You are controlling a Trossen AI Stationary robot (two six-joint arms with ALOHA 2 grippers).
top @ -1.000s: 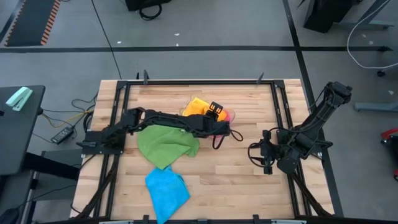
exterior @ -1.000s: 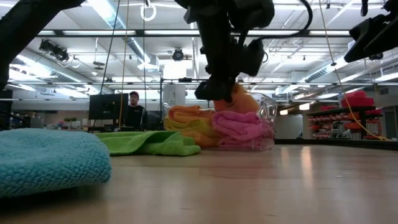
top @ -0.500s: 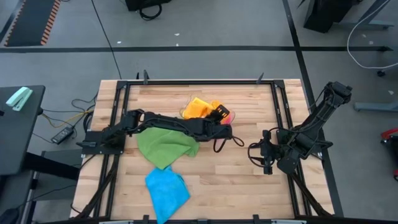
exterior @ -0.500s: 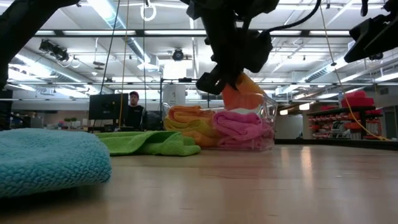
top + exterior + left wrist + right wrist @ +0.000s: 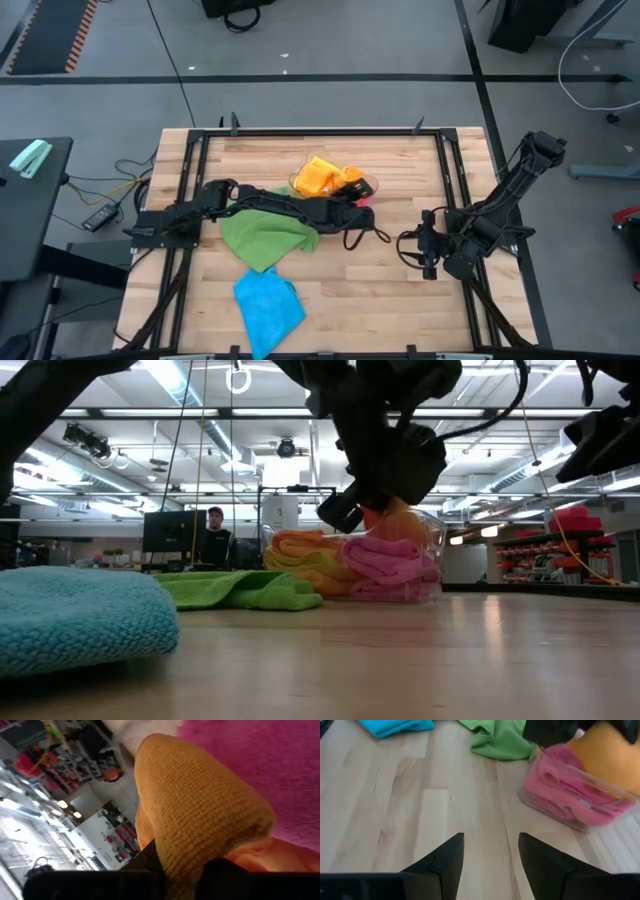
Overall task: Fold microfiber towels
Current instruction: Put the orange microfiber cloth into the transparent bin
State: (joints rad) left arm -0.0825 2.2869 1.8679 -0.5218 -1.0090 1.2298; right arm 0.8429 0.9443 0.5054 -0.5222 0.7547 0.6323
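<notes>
Left gripper (image 5: 352, 184) reached across the middle of the wooden slatted tabletop (image 5: 400, 300) to the clear plastic tray (image 5: 580, 787) at the far centre, jaws pinched narrow on a soft orange microfiber cloth (image 5: 200, 815). Held above the pink microfiber cloth (image 5: 570, 795) that lies in the tray; seen from low down, the orange cloth hangs bunched beneath the dark jaws, just over the pink pile (image 5: 385, 565). From overhead, an orange-yellow bundle (image 5: 322, 176) showing beside the gripper at the tray. More orange and yellow cloth (image 5: 300, 550) stacked in the tray next to the pink.

Crumpled green microfiber cloth (image 5: 265, 233) spread flat on the tabletop under the left arm, just beside the tray on the near-left side. Blue microfiber cloth (image 5: 268, 305) bunched at the near edge of the tabletop, its top corner touching the green one.

Right gripper (image 5: 490, 865) parked low over the right side of the tabletop, well apart from the tray, jaws parted with nothing between them, bare wood showing in the gap; pointed toward the tray and the green cloth.

In the room beyond the tabletop, a person (image 5: 215, 535) behind a dark monitor (image 5: 172, 532).
</notes>
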